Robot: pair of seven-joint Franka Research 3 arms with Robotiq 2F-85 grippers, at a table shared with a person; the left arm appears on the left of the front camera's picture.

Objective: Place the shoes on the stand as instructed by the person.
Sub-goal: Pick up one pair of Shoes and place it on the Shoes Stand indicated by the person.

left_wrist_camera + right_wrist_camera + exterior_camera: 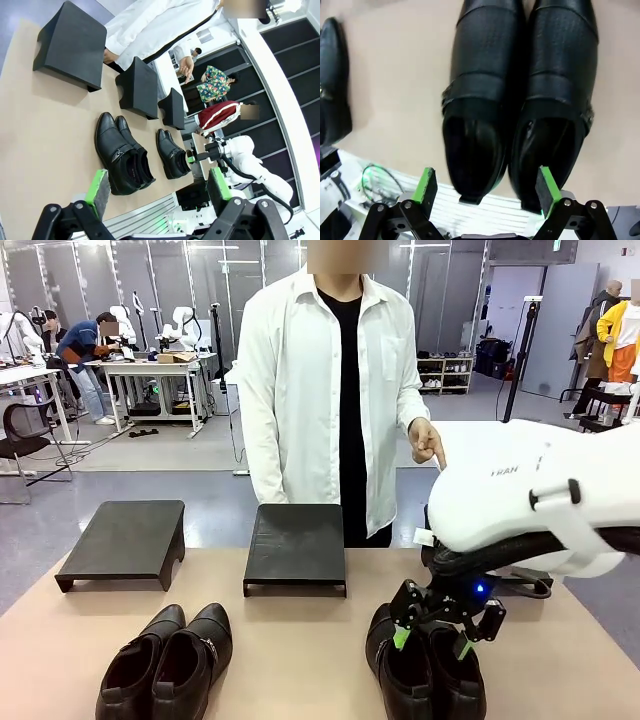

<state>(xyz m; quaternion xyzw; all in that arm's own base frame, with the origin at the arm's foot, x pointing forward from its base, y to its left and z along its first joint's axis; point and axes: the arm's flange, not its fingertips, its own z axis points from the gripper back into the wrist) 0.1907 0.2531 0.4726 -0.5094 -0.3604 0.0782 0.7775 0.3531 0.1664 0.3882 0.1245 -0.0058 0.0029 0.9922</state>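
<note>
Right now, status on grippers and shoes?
Right gripper open over right pair. Left gripper open, empty. Left pair also on table, no shoe on stands. Nothing in the way.

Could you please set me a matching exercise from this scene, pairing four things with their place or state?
1. right gripper
2. left pair of shoes
3. middle stand
4. person's hand

A. pointing a finger downward
B. open, above the right pair of shoes
C. on the table at the robot's left
D. directly before the person

Pairs: 1-B, 2-C, 3-D, 4-A.
</note>
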